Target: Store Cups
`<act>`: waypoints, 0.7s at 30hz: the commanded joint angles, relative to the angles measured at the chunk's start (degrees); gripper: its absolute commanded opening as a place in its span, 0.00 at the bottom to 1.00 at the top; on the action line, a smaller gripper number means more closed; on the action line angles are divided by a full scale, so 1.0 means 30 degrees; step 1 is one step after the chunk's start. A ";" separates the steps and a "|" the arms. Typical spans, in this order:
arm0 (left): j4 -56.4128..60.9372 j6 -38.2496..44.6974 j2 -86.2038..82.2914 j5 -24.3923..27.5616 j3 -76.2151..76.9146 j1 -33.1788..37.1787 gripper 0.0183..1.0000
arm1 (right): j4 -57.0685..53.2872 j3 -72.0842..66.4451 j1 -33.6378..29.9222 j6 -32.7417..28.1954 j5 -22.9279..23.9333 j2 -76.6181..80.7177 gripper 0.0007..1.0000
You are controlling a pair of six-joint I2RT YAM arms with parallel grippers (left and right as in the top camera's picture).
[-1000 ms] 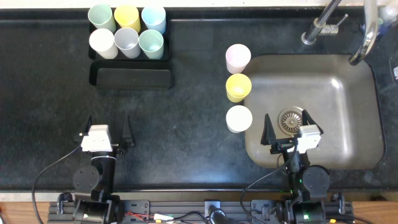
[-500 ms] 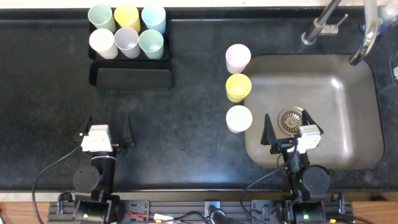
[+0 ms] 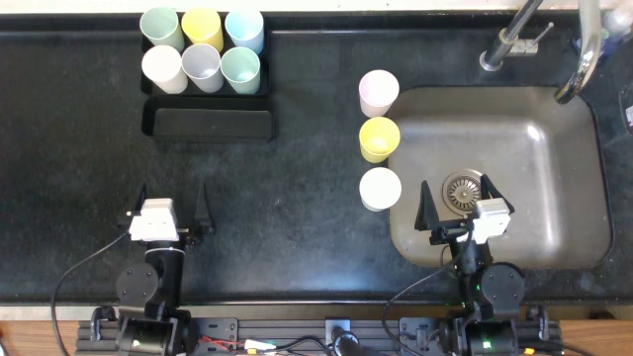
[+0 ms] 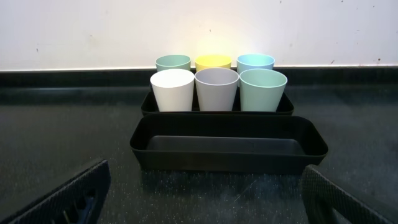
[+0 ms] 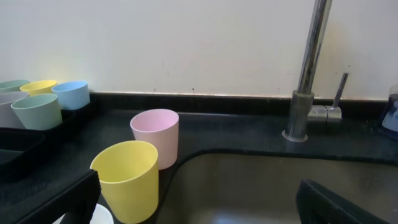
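Observation:
Three loose cups stand in a column along the sink's left rim: a pink cup (image 3: 378, 91) (image 5: 155, 137), a yellow cup (image 3: 379, 138) (image 5: 125, 179) and a white cup (image 3: 380, 188) nearest the arms. At the back left, a black tray (image 3: 153, 44) (image 4: 280, 107) holds several upright cups in two rows. In front of it lies an empty black tray (image 3: 208, 124) (image 4: 227, 144). My left gripper (image 3: 171, 208) (image 4: 205, 193) is open well above the counter, facing the trays. My right gripper (image 3: 455, 203) (image 5: 199, 205) is open above the sink, just right of the white cup.
A steel sink (image 3: 554, 158) fills the right side, with a drain (image 3: 462, 191) near my right gripper. A tap (image 3: 514, 35) (image 5: 308, 74) rises behind it. Dark counter (image 3: 297, 218) spreads between the trays and the sink.

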 commanded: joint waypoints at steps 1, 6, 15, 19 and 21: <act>-0.0051 -0.0066 -0.0197 0.0189 -0.0015 0.0102 1.00 | 0.0102 -0.0255 -0.0087 -0.0066 -0.0080 -0.0073 1.00; -0.0044 -0.0066 -0.0197 0.0168 -0.0022 0.0102 1.00 | 0.0102 -0.0255 -0.0087 -0.0066 -0.0080 -0.0073 1.00; -0.1056 -0.1319 0.5377 0.2120 0.4437 0.0226 1.00 | 0.0102 -0.0255 -0.0087 -0.0066 -0.0080 -0.0073 1.00; -0.1457 -0.1362 1.4673 0.6113 1.1934 0.0226 1.00 | 0.0102 -0.0255 -0.0087 -0.0066 -0.0080 -0.0073 1.00; -0.3140 -0.1355 1.9424 0.8684 1.7005 0.0182 1.00 | 0.0102 -0.0255 -0.0087 -0.0066 -0.0080 -0.0073 1.00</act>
